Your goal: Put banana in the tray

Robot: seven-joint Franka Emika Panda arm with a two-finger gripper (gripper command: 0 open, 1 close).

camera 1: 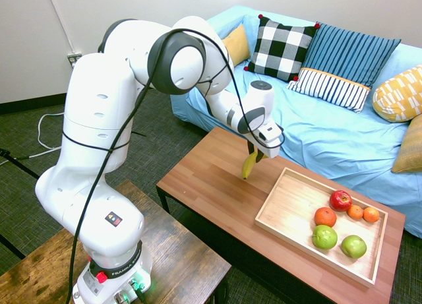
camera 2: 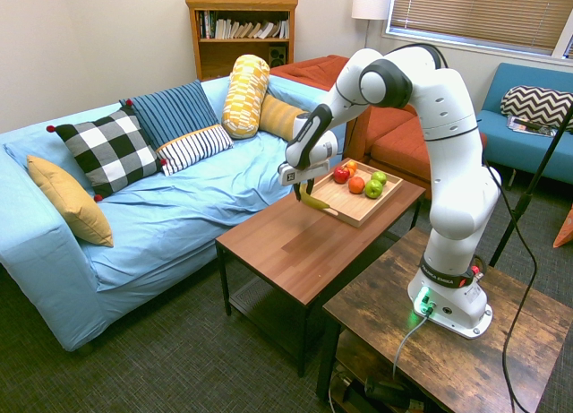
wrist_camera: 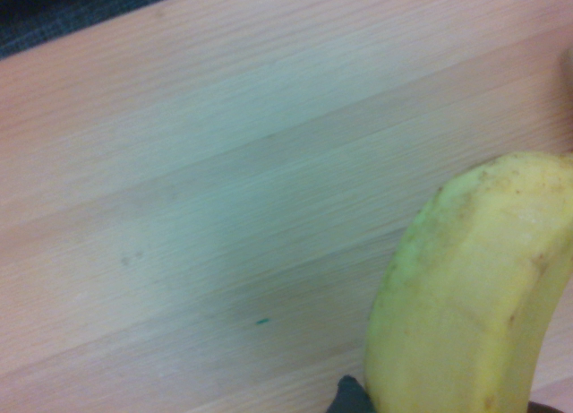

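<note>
Sofa (camera 1: 297, 132), blue-covered, is seen along the far side of the work area. The white arm (camera 1: 99, 113) is extended over the reddish-brown wooden table (camera 1: 211, 179). The light-wood tray (camera 1: 290, 198) is placed flat on that table, its floor occupied at one end by two green apples (camera 1: 324, 237) (camera 1: 353, 246), a red apple (camera 1: 340, 200) and three oranges (camera 1: 325, 216) (camera 1: 355, 212) (camera 1: 370, 215); bare floor is left at the end nearer the arm's hand. The gripper (camera 1: 256, 156) is clamped on the banana (camera 1: 249, 165), which is held with one end pointed downward, outside the tray and near its short side. The banana is judged to be raised off the table. Step in hand: carry, grasp made, placement not yet done. For the next move, sideways travel over the low rim is called for, with enough height kept that the hanging end is not caught. Lowering onto the bare floor and release are then required.
</note>
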